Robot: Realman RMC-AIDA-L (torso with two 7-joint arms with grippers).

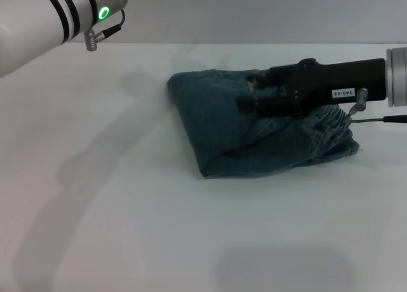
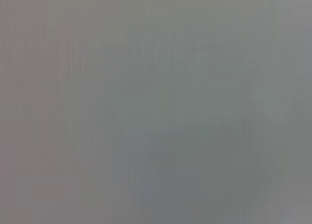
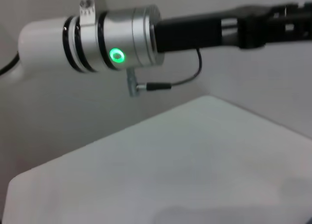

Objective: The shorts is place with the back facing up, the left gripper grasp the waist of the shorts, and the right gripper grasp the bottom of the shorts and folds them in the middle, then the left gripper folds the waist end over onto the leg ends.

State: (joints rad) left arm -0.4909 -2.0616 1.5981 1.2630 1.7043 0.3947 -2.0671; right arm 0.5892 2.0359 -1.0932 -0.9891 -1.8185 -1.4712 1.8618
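Observation:
The shorts (image 1: 216, 123) lie as a folded blue denim bundle on the white table (image 1: 127, 228), right of centre in the head view. The gathered waist end (image 1: 331, 130) shows at the bundle's right side, and the leg ends are hidden in the fold. My right gripper (image 1: 247, 93) reaches in from the right, well above the top of the bundle. Its fingers are apart, with nothing seen between them. The left gripper (image 3: 287, 16) is raised off the table; only its green-lit arm (image 1: 63, 12) shows at the head view's upper left.
Bare white tabletop (image 3: 170, 165) spreads around the bundle, and the table's far edge (image 1: 191, 45) meets a grey wall. The left wrist view shows only a plain grey surface.

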